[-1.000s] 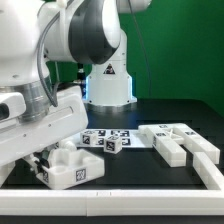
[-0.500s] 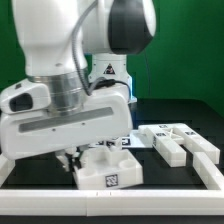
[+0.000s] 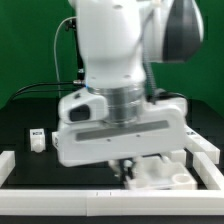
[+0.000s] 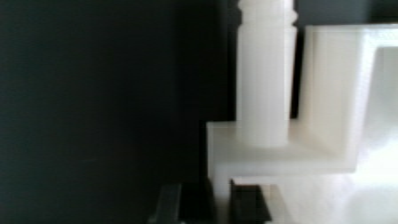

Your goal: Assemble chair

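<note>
A chunky white chair block (image 3: 165, 176) sits at the front, toward the exterior view's right, under the arm's big white hand. My gripper (image 3: 128, 170) reaches down at the block's left end and is shut on it. In the wrist view the two dark fingers (image 4: 175, 205) stand close together with a thin white edge of the block between them, gripper (image 4: 215, 192). Beyond them a round white post (image 4: 263, 70) runs along the stepped block (image 4: 294, 150). A small tagged white piece (image 3: 37, 138) lies apart at the exterior view's left.
Low white border rails run along the front (image 3: 60, 201) and the exterior view's left side (image 3: 8, 163). Another white chair part (image 3: 207, 152) shows at the right edge behind the hand. The arm hides the middle of the table.
The arm has swung from the exterior view's left to its right, and the white chair block has travelled with the gripper along the front rail.
</note>
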Controlling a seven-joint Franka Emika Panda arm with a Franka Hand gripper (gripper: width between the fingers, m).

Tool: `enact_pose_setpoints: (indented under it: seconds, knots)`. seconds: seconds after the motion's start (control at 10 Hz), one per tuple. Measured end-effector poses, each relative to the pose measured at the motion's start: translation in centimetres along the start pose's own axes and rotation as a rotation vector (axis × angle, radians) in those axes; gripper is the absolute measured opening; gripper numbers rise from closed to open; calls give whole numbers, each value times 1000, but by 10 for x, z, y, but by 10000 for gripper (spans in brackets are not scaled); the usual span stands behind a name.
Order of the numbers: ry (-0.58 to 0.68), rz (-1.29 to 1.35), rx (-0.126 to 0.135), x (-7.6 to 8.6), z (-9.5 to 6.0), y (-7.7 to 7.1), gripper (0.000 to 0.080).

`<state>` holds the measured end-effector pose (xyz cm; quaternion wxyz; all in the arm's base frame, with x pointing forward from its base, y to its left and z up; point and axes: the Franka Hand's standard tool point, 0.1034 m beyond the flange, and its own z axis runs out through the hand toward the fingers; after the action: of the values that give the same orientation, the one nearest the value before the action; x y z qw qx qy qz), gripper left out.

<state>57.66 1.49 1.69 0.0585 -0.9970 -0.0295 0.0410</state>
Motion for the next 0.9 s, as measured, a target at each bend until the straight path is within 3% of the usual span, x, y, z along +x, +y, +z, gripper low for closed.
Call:
enact_pose_setpoints:
  seconds: [0.4,0.9]
  knots:
    - [-12,85,0,2,2,-20,28]
    - [-39,106,7,2,3,-22,33]
